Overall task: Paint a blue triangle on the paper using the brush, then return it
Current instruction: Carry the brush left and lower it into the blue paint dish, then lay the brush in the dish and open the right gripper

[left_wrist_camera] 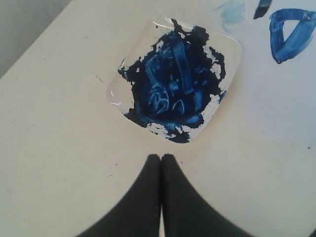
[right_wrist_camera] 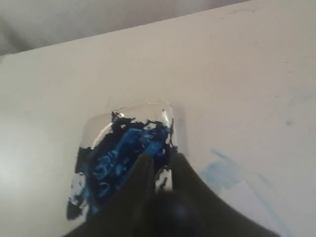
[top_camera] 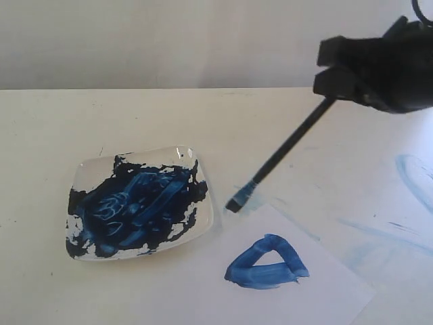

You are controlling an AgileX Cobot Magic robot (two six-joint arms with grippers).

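My right pincer (top_camera: 329, 73) hangs over the far right of the cream counter (top_camera: 101, 122), clenched on the top end of the long thin black-handled paintbrush (top_camera: 284, 152). The brush slants down and to the left from there, and its blue-stained bristle tip sits just right of the square white dish smeared with dark blue paint (top_camera: 88, 169) and close to the far corner of the plain white sheet of paper (top_camera: 318, 291). I cannot tell whether the bristles touch the surface or hover just above it. On the paper, near and a little right of the bristles, lies the thick dark-blue painted triangle (top_camera: 267, 263), a closed outline with rounded corners and a small white centre. It lies apart from both the brush and the dish. Faint pale-blue streaks (top_camera: 413, 176) mark the counter to the right of the sheet. My left pincer (left_wrist_camera: 161, 163) is pressed together with nothing between its black fingers (left_wrist_camera: 148, 197). It hovers over bare counter on the side of the dish away from the triangle.
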